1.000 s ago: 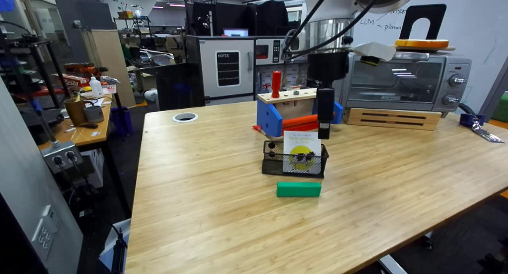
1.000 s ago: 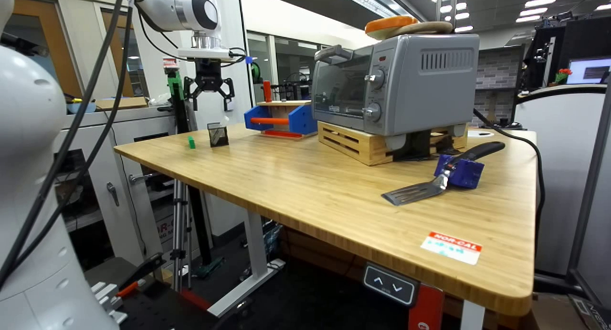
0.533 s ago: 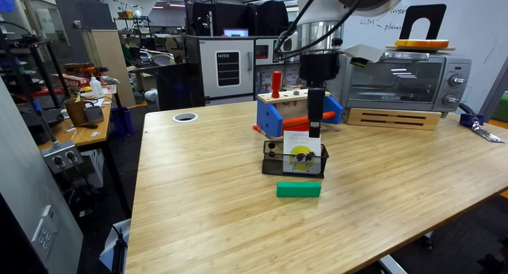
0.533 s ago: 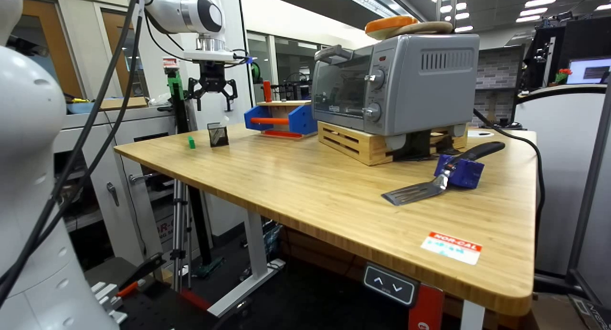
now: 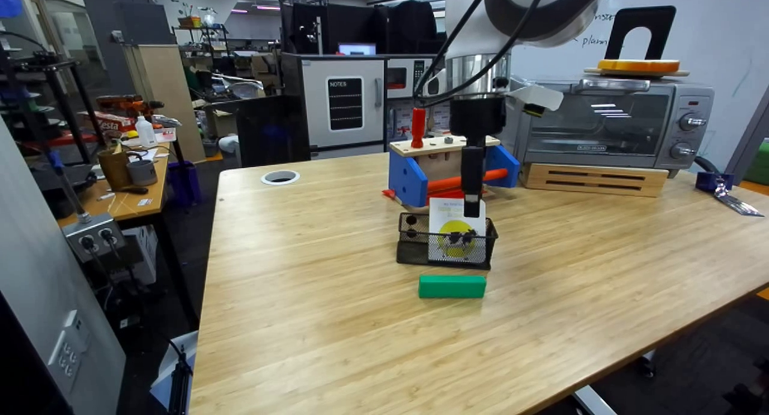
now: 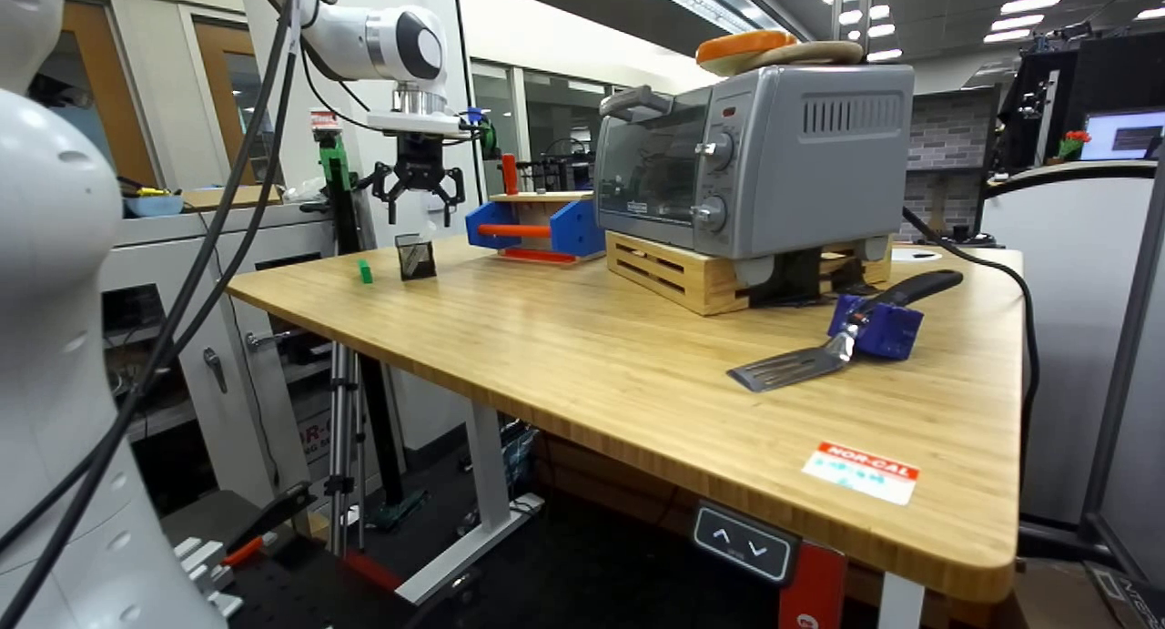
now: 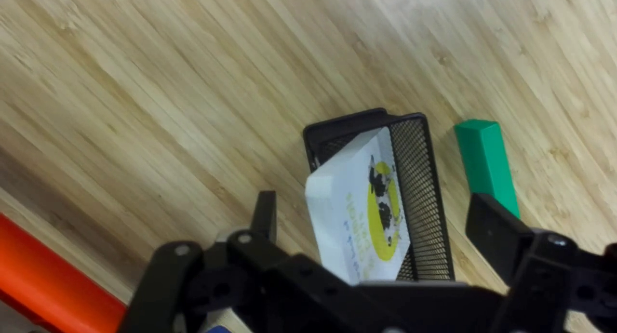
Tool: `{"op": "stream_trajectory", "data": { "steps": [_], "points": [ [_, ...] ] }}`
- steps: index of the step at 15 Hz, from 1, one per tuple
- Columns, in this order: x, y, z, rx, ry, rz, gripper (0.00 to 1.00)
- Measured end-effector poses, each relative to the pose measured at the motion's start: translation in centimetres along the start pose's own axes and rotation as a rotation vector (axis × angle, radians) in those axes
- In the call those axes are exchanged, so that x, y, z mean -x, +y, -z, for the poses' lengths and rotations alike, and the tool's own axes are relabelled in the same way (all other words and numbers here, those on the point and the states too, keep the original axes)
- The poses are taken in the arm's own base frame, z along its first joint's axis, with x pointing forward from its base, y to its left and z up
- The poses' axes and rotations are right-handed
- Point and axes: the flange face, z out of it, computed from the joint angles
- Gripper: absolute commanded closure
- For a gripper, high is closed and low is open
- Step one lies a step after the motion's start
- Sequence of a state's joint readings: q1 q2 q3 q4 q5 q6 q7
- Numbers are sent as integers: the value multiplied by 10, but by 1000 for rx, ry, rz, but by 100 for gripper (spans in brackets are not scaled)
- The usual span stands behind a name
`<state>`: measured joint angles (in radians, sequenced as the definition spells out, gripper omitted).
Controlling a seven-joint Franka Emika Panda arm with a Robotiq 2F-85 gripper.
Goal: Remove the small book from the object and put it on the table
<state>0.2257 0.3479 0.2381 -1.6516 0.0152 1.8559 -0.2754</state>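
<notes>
Arm (image 6: 348,42) extended, bent downward at wrist (image 6: 419,101); fingers (image 7: 496,236) spread wide apart, both pointing straight down.

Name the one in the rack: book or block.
The book: whitish with a yellow patch, it sits in the rack; the green block lies outside on the table.

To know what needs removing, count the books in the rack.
1: the book stands in the rack, toward the right end in an exterior view; another behind could be hidden.

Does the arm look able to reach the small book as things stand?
Probably yes: the open gripper hangs above the small book, whose top sticks out of the black mesh rack; nothing seems in the way.
</notes>
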Motion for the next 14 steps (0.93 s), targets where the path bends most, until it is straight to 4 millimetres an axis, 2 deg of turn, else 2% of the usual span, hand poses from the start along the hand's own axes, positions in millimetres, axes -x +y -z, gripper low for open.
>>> {"op": "stream_trajectory", "data": {
  "steps": [5,14],
  "points": [
    [4,19,0,-22,7,-38,0],
    [2,8,-3,-49,-4,-36,0]
  ]
}}
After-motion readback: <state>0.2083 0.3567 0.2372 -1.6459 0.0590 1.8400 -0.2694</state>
